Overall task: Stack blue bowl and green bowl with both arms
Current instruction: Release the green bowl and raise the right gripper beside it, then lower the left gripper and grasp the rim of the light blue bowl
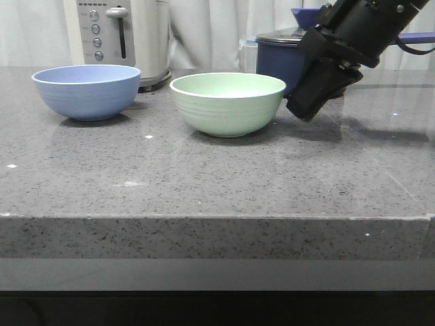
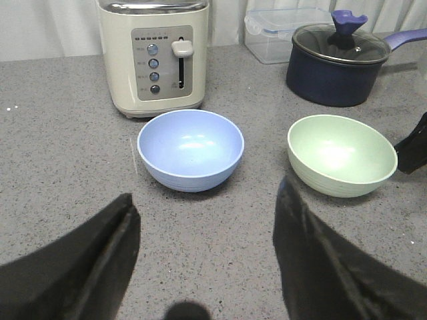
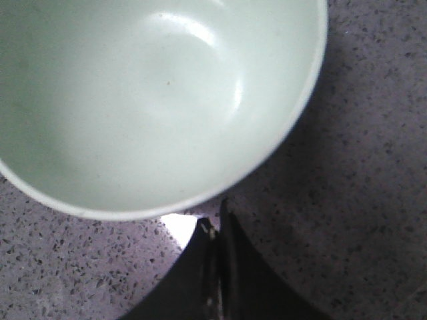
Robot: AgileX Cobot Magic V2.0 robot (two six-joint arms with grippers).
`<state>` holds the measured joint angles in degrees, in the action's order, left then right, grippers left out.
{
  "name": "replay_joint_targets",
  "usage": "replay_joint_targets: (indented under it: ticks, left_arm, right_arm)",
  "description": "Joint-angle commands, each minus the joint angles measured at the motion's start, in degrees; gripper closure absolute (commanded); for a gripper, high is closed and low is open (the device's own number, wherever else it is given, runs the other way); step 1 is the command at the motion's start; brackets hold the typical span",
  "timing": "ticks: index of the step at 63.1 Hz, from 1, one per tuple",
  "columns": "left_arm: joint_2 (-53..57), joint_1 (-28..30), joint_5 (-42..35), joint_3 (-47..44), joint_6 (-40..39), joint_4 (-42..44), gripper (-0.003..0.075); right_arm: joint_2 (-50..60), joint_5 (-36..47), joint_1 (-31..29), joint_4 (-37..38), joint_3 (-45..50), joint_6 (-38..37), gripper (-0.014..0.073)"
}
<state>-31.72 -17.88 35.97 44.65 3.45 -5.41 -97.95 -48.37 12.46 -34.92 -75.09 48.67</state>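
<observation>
The blue bowl and the green bowl sit upright and apart on the grey speckled tabletop, blue to the left by the toaster. The right hand, fingers pressed together and holding nothing, hangs just beside the green bowl's right rim. The left hand is partly open and empty, set back from both bowls.

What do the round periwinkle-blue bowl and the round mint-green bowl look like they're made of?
The round periwinkle-blue bowl looks like matte plastic or melamine: opaque, with soft, diffuse highlights. The round mint-green bowl seems the same, matte with faint moulded ridges outside. Glazed ceramic can't be ruled out.
</observation>
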Motion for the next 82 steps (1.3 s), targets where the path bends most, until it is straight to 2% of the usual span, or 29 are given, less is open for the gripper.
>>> replay_joint_targets:
  ticks: [1,40,56,72,82]
  left_arm:
    - [-0.51,-0.55,-4.44,1.61,-0.08,-0.34,0.0283]
    - [-3.16,-0.55,-3.97,2.3,-0.47,-0.34,0.0283]
    - [-19.6,0.43,2.35,12.58,-0.47,0.66,0.0283]
    - [-39.34,6.43,9.1,26.5,-0.58,0.08,0.0283]
    - [-48.15,8.71,9.45,32.62,-0.58,-0.04,0.0283]
  right_arm:
    - [2.37,1.16,-0.13,-2.21,-1.23,0.65,0.0657]
    - [2.37,0.75,-0.13,-2.21,-1.23,0.65,0.0657]
    - [2.37,0.75,-0.13,-2.21,-1.23,0.65,0.0657]
    - [2.37,0.75,-0.13,-2.21,-1.23,0.65,0.0657]
    - [2.37,0.75,-0.13,-2.21,-1.23,0.65,0.0657]
